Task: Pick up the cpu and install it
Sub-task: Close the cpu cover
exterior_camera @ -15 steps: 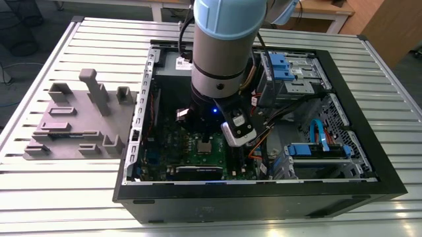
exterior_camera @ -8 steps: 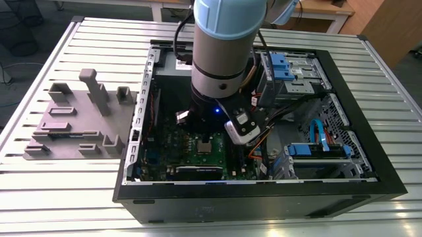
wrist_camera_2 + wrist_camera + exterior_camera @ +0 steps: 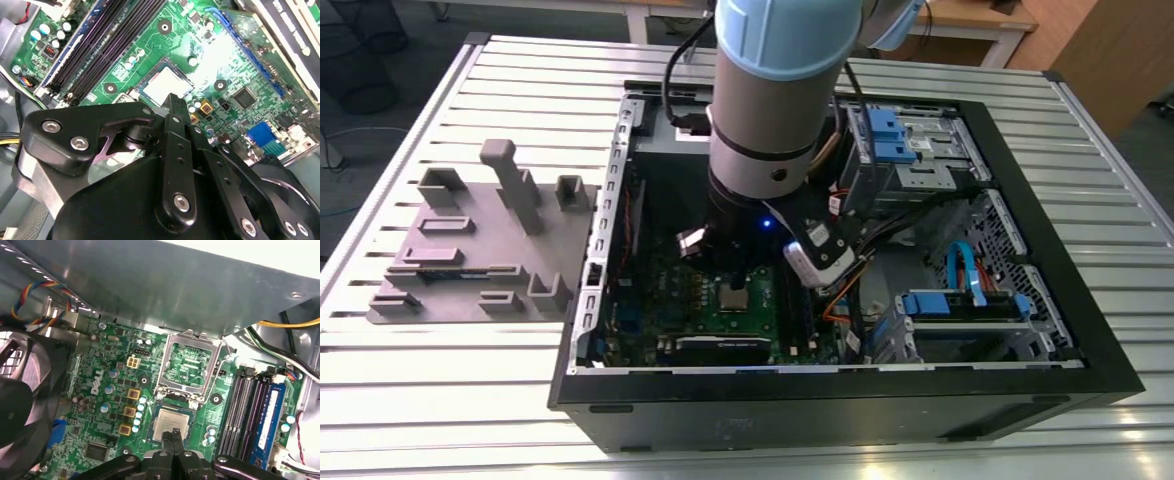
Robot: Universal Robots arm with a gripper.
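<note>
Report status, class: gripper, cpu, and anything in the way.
Gripper low over the motherboard, fingertips at the cpu. Cpu lying flat in its socket, load frame swung open. Nothing across the socket.

An open computer case (image 3: 1067, 370) sits beside a grey fixture block (image 3: 467, 250) on a slatted metal table (image 3: 454, 390).

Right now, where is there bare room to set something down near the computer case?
The slatted table is bare between the grey fixture and its near edge, on the exterior view's left of the case. Inside, the arm and cables crowd around the cpu.
</note>
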